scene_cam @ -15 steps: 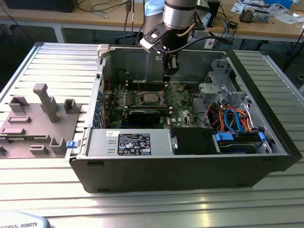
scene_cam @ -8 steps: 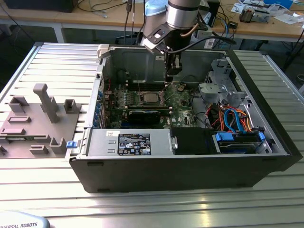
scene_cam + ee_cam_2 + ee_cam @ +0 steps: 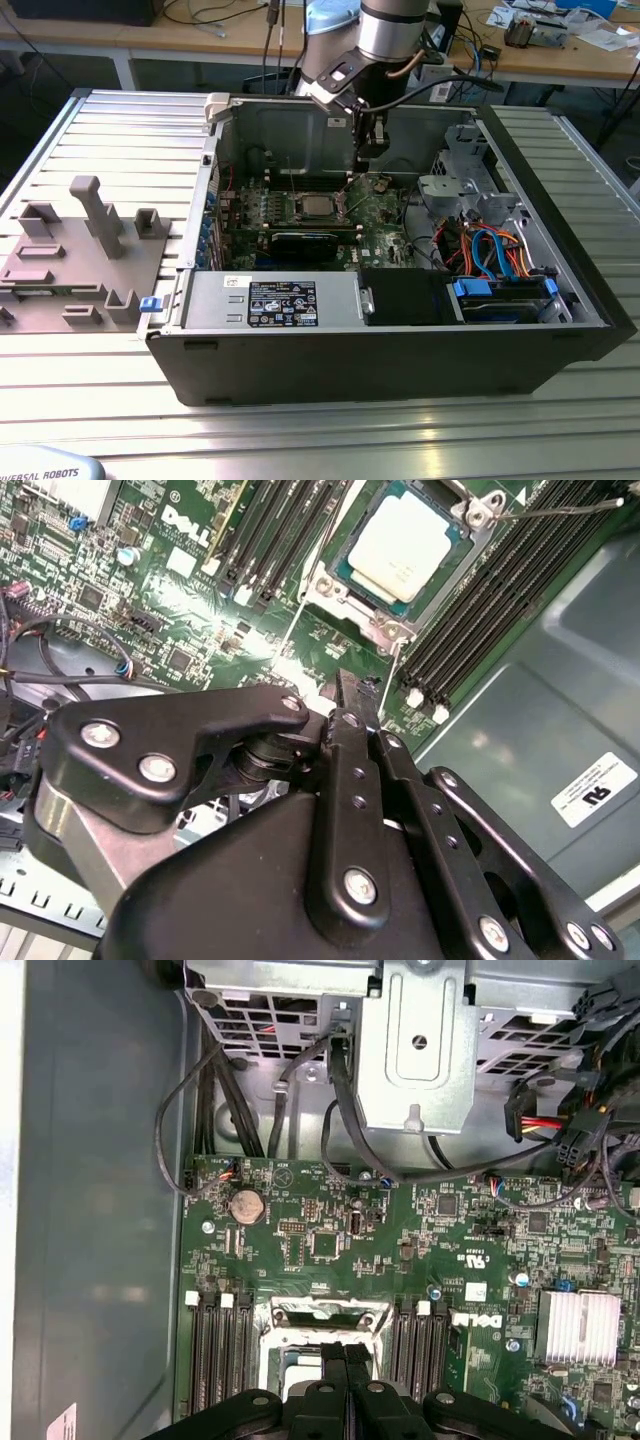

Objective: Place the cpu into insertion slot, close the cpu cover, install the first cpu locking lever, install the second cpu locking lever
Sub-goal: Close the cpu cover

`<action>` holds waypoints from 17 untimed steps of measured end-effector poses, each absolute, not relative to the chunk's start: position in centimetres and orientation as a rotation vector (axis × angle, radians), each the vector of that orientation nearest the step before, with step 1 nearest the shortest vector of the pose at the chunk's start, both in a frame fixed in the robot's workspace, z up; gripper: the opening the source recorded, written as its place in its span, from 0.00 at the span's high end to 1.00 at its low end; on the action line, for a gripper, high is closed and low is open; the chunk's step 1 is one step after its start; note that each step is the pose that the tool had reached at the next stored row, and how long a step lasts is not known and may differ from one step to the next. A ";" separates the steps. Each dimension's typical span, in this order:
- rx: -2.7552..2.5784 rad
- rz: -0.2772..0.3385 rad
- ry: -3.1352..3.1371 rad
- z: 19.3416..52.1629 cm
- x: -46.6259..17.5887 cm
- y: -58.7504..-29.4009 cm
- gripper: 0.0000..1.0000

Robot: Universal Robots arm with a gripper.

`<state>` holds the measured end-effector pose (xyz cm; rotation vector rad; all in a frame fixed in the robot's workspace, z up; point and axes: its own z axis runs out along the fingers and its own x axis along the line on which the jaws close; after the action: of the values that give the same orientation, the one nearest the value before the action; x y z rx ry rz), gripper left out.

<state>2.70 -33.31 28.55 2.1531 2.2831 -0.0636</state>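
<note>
Fingers [image 3: 333, 1365] pressed together, holding nothing, near cpu [image 3: 405, 545]: pale silver square top, green edge, lying flat.

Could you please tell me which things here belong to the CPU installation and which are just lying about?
Belonging to the job:
cpu
cpu cover, framing the chip
end effector, close beside them

Just lying about:
grey fixture blocks, on the exterior view's left
coin battery
finned heat sink
blue drive cables

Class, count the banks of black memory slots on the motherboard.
2: one bank beside the cpu, the other bank opposite, by the grey case wall; none seems hidden.
</note>
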 end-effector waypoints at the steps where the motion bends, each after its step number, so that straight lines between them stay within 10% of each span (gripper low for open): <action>1: 2.153 -0.064 2.283 28.6 2.8 -33.3 0.89; 17: 2.153 -0.063 2.283 28.6 4.1 -33.3 0.89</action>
<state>4.14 -33.31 28.55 2.1531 2.2831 -0.0635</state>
